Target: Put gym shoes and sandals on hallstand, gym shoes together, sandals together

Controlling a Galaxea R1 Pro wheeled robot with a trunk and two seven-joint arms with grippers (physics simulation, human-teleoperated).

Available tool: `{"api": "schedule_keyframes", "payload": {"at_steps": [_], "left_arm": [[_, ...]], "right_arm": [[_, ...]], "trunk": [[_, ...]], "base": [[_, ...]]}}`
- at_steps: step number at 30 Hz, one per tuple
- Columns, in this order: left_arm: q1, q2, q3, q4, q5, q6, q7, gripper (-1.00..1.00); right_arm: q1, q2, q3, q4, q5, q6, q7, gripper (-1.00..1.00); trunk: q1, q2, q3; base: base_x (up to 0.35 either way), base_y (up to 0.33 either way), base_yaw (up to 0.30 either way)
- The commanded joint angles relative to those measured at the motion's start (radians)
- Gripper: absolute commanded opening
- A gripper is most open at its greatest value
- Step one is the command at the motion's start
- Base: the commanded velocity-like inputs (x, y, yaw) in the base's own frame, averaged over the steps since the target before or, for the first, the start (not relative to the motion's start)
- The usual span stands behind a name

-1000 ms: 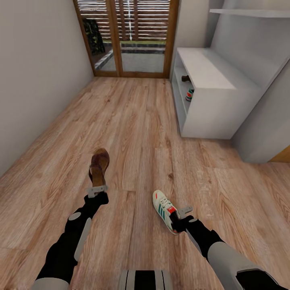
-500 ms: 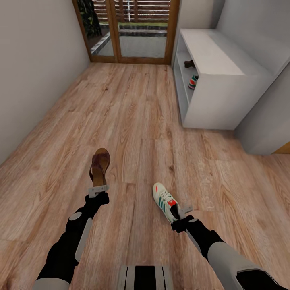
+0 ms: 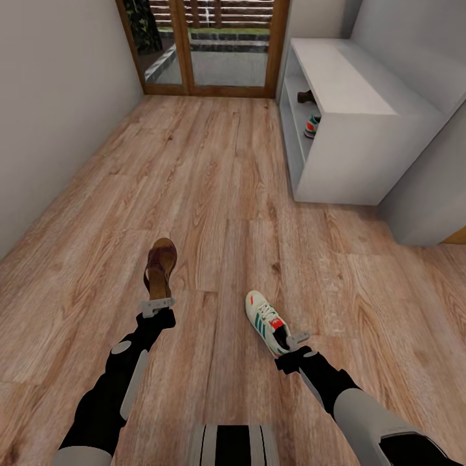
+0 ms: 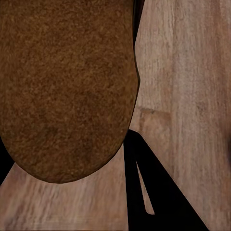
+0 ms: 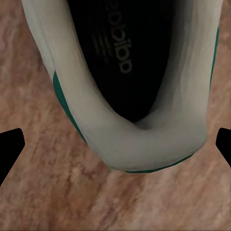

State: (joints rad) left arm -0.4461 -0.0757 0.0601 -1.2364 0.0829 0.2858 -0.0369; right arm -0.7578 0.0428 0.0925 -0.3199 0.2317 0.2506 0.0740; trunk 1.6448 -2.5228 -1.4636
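One brown sandal (image 3: 160, 264) juts forward from my left gripper (image 3: 157, 304), which is shut on its heel end. In the left wrist view the sandal (image 4: 67, 86) is very close, with one dark finger (image 4: 161, 192) beside it. A white gym shoe (image 3: 264, 319) with green stripes lies on the plank floor (image 3: 213, 194). My right gripper (image 3: 294, 339) is open at its heel. The right wrist view shows the heel (image 5: 144, 139) between the two fingertips (image 5: 9, 144), which stand clear of it. The second sandal (image 3: 305, 97) and second gym shoe (image 3: 313, 125) lie in the white hallstand (image 3: 343, 90), far right.
A wood-framed glass door (image 3: 207, 45) closes the corridor's far end. A plain wall (image 3: 58, 103) runs along the left. A grey panel (image 3: 427, 194) stands right of the hallstand. Bare floor stretches between me and the rack.
The whole picture shifted, so the camera moved. The floor, hallstand and gym shoe sit higher in view. The sandal kept its place at my left gripper.
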Motion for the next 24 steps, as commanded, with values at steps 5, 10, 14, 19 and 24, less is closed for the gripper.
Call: {"api": "schedule_keyframes", "payload": {"at_steps": [5, 10, 14, 19, 24], "left_arm": [[0.0, -0.001, 0.003, -0.002, 0.006, 0.007, -0.004, -1.0], [0.0, -0.001, 0.002, -0.002, 0.006, 0.006, -0.004, -1.0], [0.0, -0.001, 0.001, 0.0, 0.006, 0.006, -0.004, -1.0], [0.0, -0.001, 0.001, 0.0, 0.005, 0.005, -0.004, -1.0], [0.0, -0.001, 0.001, 0.0, 0.005, 0.005, -0.004, -1.0]], "right_arm": [[0.0, -0.001, 0.001, -0.003, 0.011, 0.006, 0.004, 1.0], [0.0, -0.001, 0.001, -0.003, 0.011, 0.007, 0.004, 1.0], [0.0, -0.001, 0.001, -0.003, 0.011, 0.006, 0.005, 1.0], [0.0, -0.001, 0.001, -0.003, 0.011, 0.007, 0.005, 1.0], [0.0, -0.001, 0.001, -0.003, 0.011, 0.006, 0.005, 1.0]], "trunk": [[0.0, 0.0, -0.001], [0.0, 0.0, -0.001], [0.0, 0.0, -0.001], [0.0, 0.0, -0.001], [0.0, 0.0, -0.001]], "base": [[0.0, 0.0, 0.0], [0.0, 0.0, 0.0], [0.003, 0.0, 0.0], [0.077, 0.0, 0.0], [0.016, 0.0, 0.0]]}}
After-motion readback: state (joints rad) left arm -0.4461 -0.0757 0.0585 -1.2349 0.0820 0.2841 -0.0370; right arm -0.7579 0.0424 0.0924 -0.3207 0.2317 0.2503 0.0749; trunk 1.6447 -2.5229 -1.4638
